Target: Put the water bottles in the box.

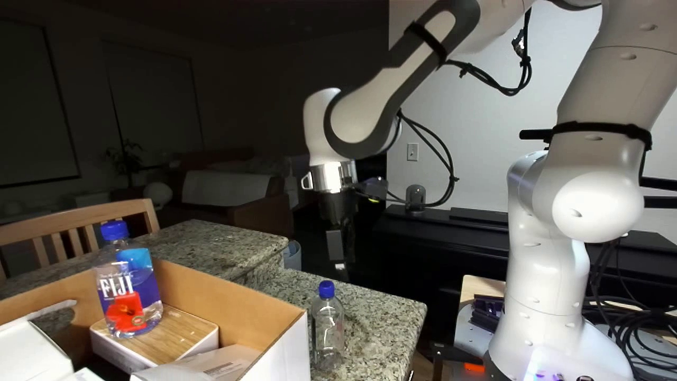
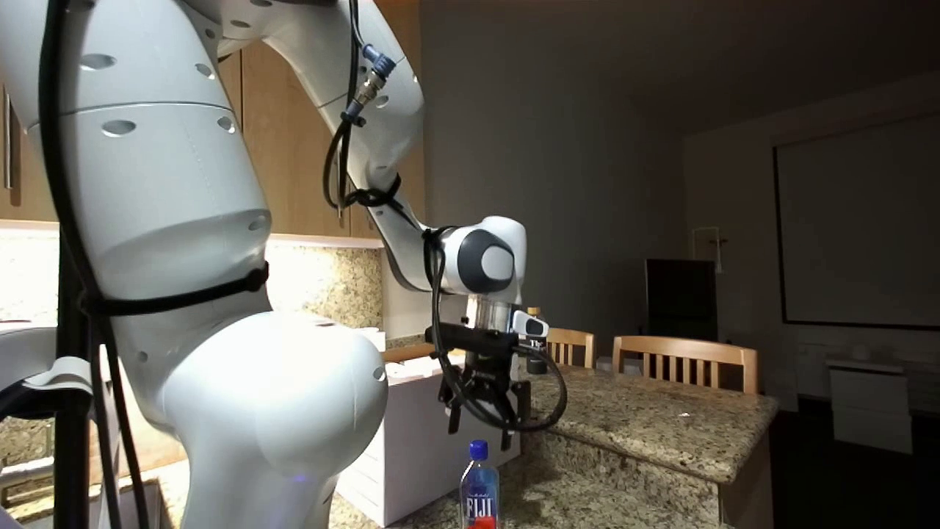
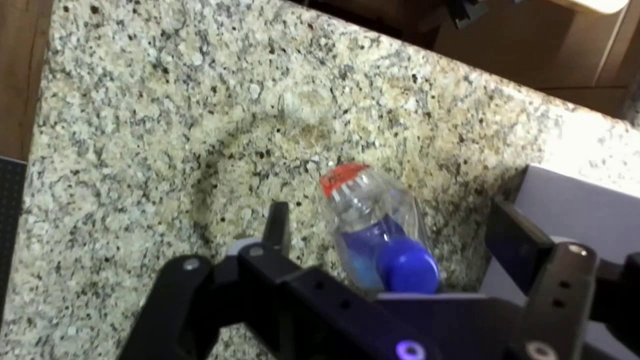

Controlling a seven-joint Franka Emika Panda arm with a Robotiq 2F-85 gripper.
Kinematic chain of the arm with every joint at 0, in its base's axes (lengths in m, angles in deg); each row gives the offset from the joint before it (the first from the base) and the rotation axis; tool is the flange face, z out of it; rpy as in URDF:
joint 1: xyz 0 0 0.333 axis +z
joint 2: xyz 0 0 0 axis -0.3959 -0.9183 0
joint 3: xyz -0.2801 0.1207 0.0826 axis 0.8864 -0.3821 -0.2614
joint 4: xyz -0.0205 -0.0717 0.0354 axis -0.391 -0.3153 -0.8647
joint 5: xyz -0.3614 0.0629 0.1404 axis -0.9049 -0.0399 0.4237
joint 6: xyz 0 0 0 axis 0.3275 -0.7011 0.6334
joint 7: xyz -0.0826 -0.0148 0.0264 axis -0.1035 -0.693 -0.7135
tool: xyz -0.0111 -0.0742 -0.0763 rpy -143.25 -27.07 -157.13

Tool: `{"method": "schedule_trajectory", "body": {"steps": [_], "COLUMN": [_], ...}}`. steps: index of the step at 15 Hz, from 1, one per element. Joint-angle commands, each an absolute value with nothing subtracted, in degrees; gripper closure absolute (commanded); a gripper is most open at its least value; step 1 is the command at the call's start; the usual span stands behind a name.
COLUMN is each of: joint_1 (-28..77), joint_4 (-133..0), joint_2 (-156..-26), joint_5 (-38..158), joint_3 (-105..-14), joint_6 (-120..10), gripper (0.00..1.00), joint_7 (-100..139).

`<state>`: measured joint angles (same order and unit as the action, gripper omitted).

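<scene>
One water bottle (image 1: 129, 296), clear with a blue cap and a red-and-blue label, stands upright inside the box (image 1: 227, 296) on a wood-topped item. The other water bottle (image 1: 328, 328) stands upright on the granite counter beside the box; it also shows in an exterior view (image 2: 481, 492) and in the wrist view (image 3: 370, 210). The box shows its white outside in an exterior view (image 2: 426, 441) and in the wrist view (image 3: 580, 200). My gripper (image 2: 480, 430) is open and empty, above the counter bottle. In the wrist view the gripper (image 3: 399, 235) has its fingers apart, with the bottle's cap between them in the picture.
The box also holds a wood-topped white item (image 1: 158, 338) and white packages (image 1: 31, 349). A raised granite counter (image 2: 646, 419) stands behind, with a dark bottle (image 2: 536, 353) on it and wooden chairs (image 2: 687, 353) beyond. The lower counter's edge (image 3: 410, 47) shows in the wrist view.
</scene>
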<state>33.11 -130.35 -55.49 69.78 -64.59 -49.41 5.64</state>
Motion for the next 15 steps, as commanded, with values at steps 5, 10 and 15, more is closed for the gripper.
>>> {"method": "schedule_trajectory", "body": {"steps": [5, 10, 15], "joint_1": [32.88, 35.56, 37.34], "joint_4": [-133.24, -132.93, -132.82], "joint_2": [-59.98, -61.04, -61.79], "joint_5": [70.54, 76.95, 82.77], "joint_3": [-64.73, -62.75, -62.15], "joint_6": [-65.34, -64.81, -63.92], "gripper": [0.00, 0.02, 0.45], "joint_7": [3.39, -3.94, -11.43]}}
